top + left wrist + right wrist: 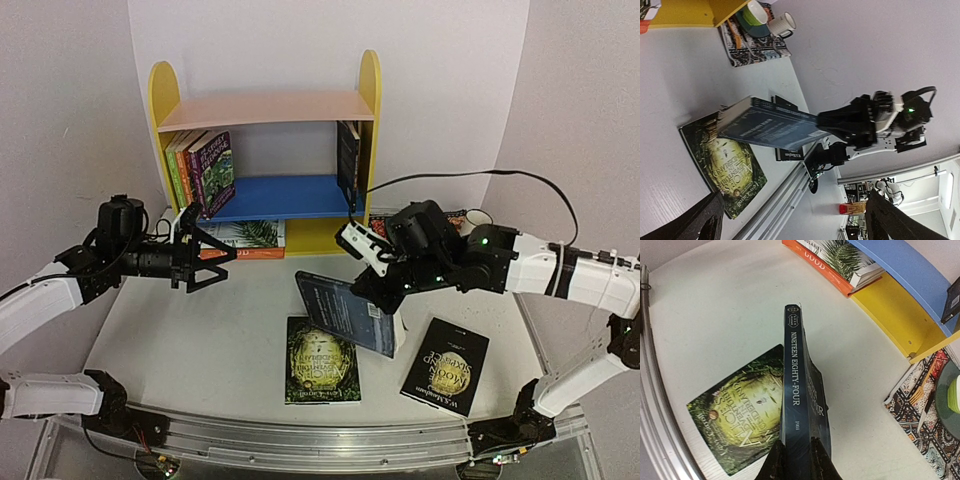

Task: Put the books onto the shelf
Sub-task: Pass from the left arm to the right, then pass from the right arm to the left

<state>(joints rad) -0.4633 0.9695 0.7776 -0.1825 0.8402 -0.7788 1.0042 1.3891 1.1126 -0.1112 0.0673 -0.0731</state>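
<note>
I see left gripper (205, 262) jaws wide apart, empty, toward back-left of white table (150, 330) | right gripper (385, 290) clamped on dark-blue paperback book (345, 312), raised over table middle | yellow-sided shelf (265, 110) at back edge.

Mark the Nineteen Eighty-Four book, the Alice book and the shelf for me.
Nineteen Eighty-Four book (792, 370): right wrist view, on its spine lettering.
Alice book (321, 360): top external view, middle of its front cover.
shelf (285, 196): top external view, bare part of the blue middle board.
</note>
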